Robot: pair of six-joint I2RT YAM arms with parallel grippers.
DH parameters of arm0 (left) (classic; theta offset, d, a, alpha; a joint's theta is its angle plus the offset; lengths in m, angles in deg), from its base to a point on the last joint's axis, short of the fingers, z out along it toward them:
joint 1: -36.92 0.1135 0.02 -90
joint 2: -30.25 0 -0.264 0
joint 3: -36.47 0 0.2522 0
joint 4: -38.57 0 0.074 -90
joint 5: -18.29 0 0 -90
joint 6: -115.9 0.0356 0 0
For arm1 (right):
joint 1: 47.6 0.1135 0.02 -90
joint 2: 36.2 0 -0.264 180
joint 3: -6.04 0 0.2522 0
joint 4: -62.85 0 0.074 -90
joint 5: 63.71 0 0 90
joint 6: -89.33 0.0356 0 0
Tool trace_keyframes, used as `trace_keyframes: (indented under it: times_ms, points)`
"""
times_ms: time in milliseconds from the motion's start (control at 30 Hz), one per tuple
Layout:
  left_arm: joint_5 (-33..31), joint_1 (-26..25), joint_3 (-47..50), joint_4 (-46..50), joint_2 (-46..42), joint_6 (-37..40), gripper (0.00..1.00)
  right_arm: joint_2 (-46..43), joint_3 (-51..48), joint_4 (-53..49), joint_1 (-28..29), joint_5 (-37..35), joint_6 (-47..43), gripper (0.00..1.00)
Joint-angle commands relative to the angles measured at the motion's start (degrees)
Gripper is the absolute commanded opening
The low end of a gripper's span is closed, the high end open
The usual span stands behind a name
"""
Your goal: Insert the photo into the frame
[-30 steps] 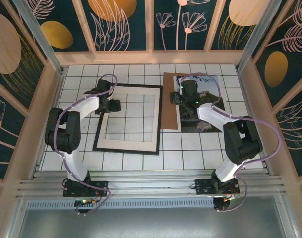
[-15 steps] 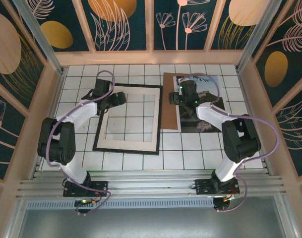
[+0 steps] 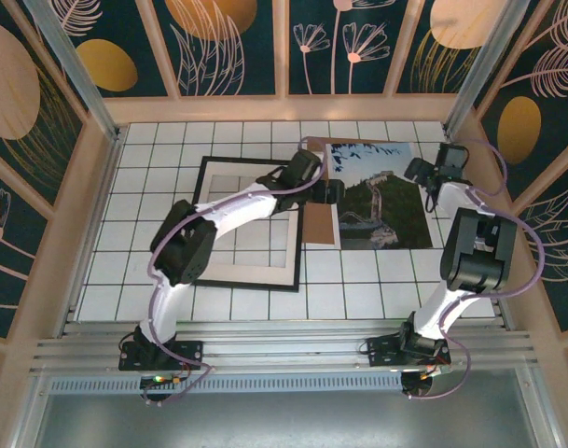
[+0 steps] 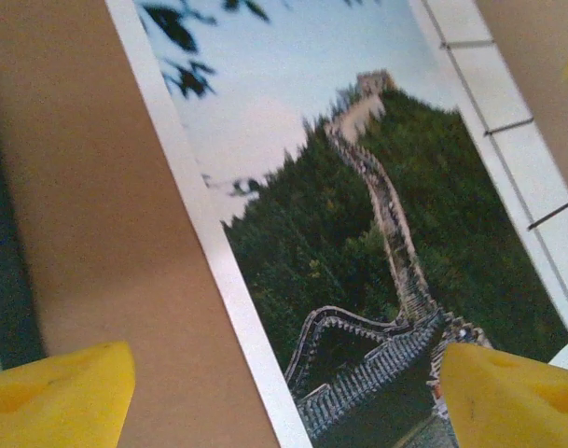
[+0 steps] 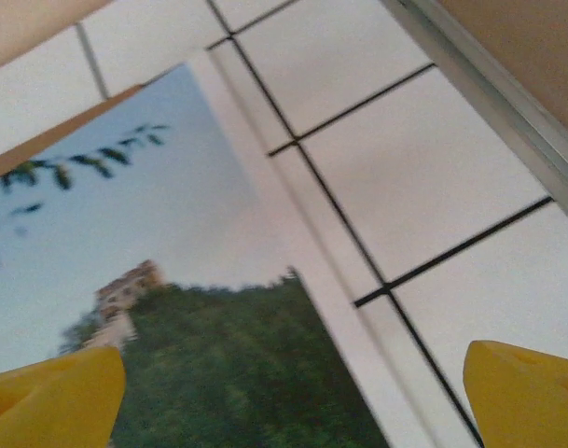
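The photo (image 3: 377,198), a stone wall on green hills under blue sky, lies face up at the table's back right, on a brown cardboard board (image 3: 318,222). To its left lies the black frame (image 3: 232,161) with a cream mat inside. My left gripper (image 3: 332,193) reaches over the frame to the photo's left edge. It is open, straddling the white border (image 4: 237,308) well above the photo (image 4: 358,233) and board (image 4: 88,187). My right gripper (image 3: 416,171) hovers open at the photo's upper right edge, one fingertip over the photo (image 5: 172,336), the other over white tiles (image 5: 395,187).
The left arm's forearm (image 3: 237,210) lies across the frame. The enclosure's right wall rail (image 5: 489,84) runs close beside my right gripper. White tiled table (image 3: 349,294) lies bare in front of the photo and frame.
My left arm swung right from the frame's upper left corner to the photo's left edge. The right arm moved off the photo's middle to its upper right edge, and its jaws widened.
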Motion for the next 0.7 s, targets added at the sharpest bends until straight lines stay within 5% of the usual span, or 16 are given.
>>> trace_keyframes:
  times_ms: [0, 667]
  points:
    - [-1.43, -0.96, -5.58, 3.35, 4.62, 2.17, 0.84, 4.09, 1.52, -2.87, -2.37, 3.29, 1.56, 0.95]
    - [6.45, -1.89, -24.11, 8.88, 22.47, 4.85, 0.82, 15.91, 11.43, -15.27, -3.93, 9.67, -2.77, 0.91]
